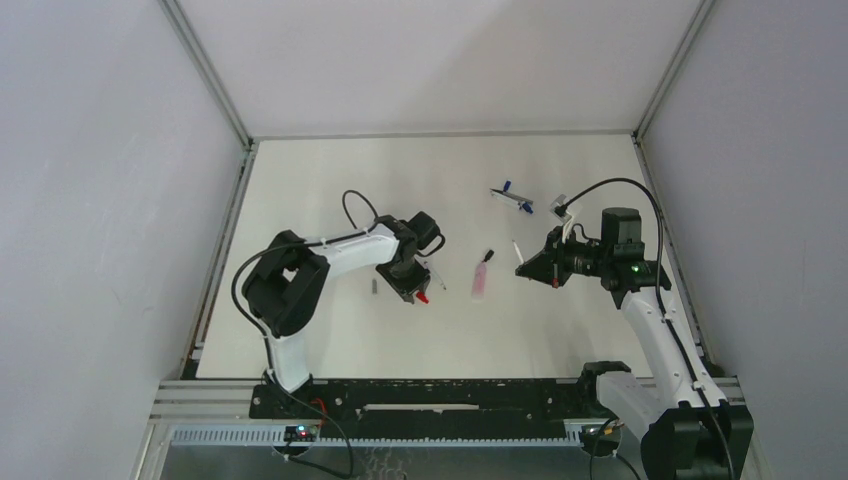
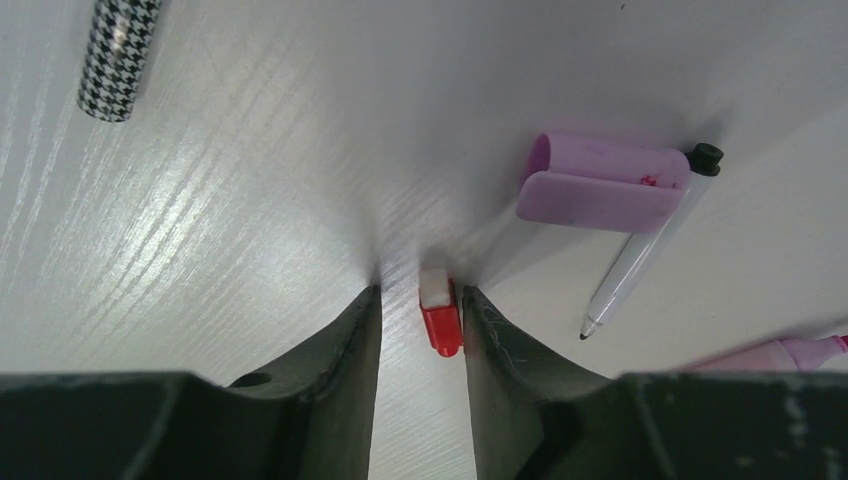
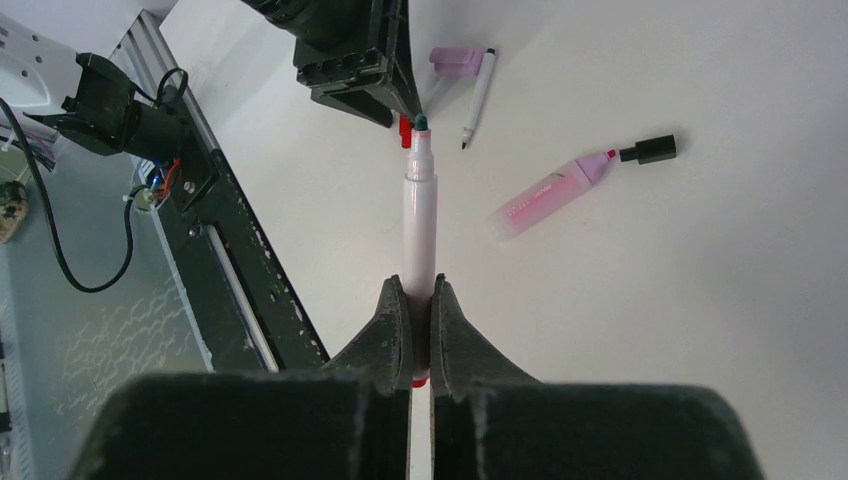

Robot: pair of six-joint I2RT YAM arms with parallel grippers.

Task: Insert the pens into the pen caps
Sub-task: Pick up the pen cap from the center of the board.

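Observation:
A short red pen cap (image 2: 441,322) with a white stub at its far end lies on the table between the fingers of my left gripper (image 2: 421,292). It touches the right finger, with a gap to the left finger, so the jaws stand open around it. My right gripper (image 3: 418,285) is shut on a white pen (image 3: 420,205) with a red rear end, held above the table, its dark tip pointing up. A pink cap (image 2: 598,186), a thin white pen (image 2: 636,258) and a pink marker (image 3: 553,196) lie close by.
A blue-and-white pen (image 1: 511,194) lies at the back of the table. A small grey piece (image 1: 373,287) rests left of the left gripper (image 1: 412,292). A houndstooth-patterned cylinder (image 2: 118,55) shows at the left wrist view's top left. The black rail (image 3: 235,250) runs along the near table edge.

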